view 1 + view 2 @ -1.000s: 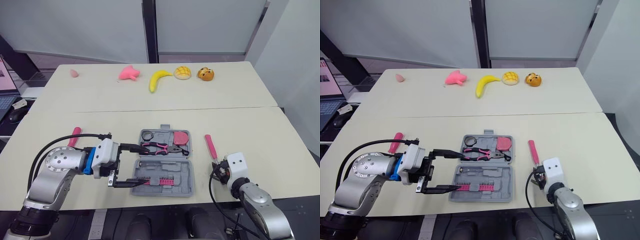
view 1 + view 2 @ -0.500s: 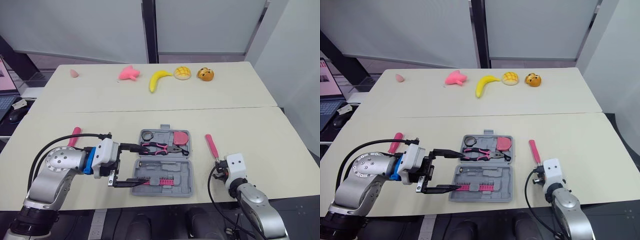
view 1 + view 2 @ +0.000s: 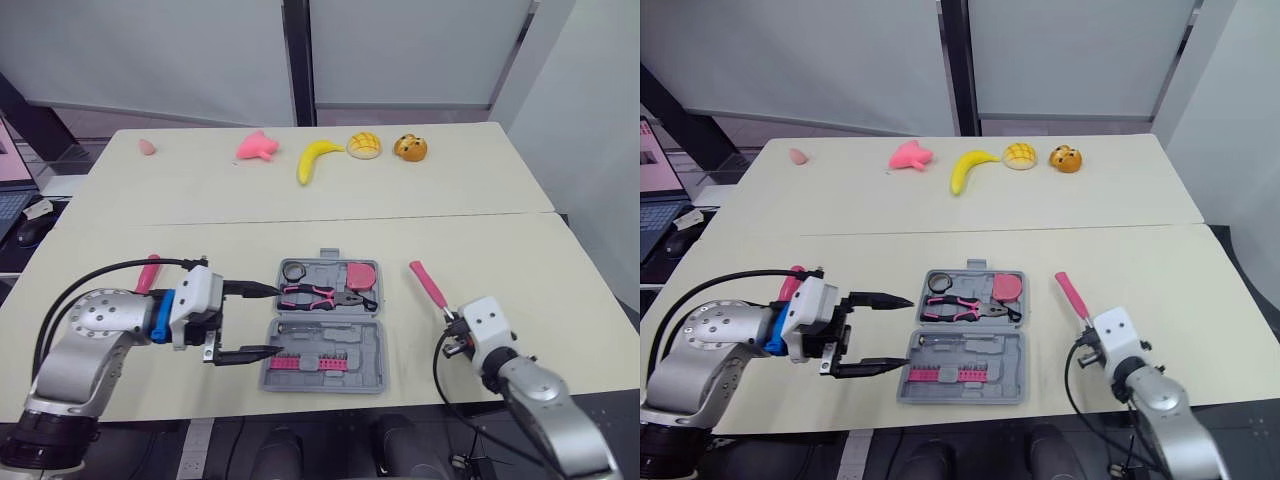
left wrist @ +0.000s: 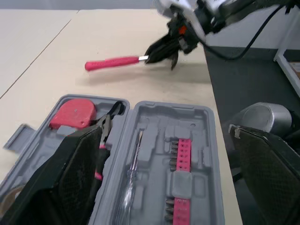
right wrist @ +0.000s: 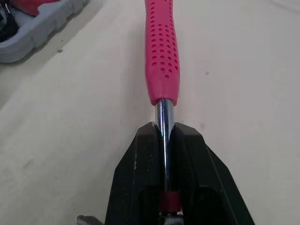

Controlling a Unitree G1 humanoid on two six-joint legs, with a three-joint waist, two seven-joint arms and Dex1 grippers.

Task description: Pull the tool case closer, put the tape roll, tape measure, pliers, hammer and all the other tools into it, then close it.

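The grey tool case [image 3: 372, 352] lies open near the front edge. Its far half holds the tape roll [image 3: 294, 270], the pink tape measure [image 3: 362, 274] and the pliers [image 3: 318, 294]. Its near half holds a pink bit strip [image 3: 300, 362]. My left gripper [image 3: 272, 320] is open just left of the case, fingertips pointing at its left edge with nothing between them. To the right of the case, my right gripper [image 5: 163, 131] is shut on the steel shaft of the pink-handled hammer [image 3: 428, 285]. The handle [image 5: 161, 51] points away over the table. A pink-handled tool [image 3: 148, 272] lies at the far left.
On the far table stand a pink toy [image 3: 257, 146], a banana [image 3: 316, 158], two bread buns [image 3: 364, 145] and a small pink piece [image 3: 148, 146]. A laptop and mouse [image 3: 30, 228] sit off the table's left side.
My left gripper has drawn back to the left, off the case's left edge. My right gripper has turned a little, and the hammer handle now slants more.
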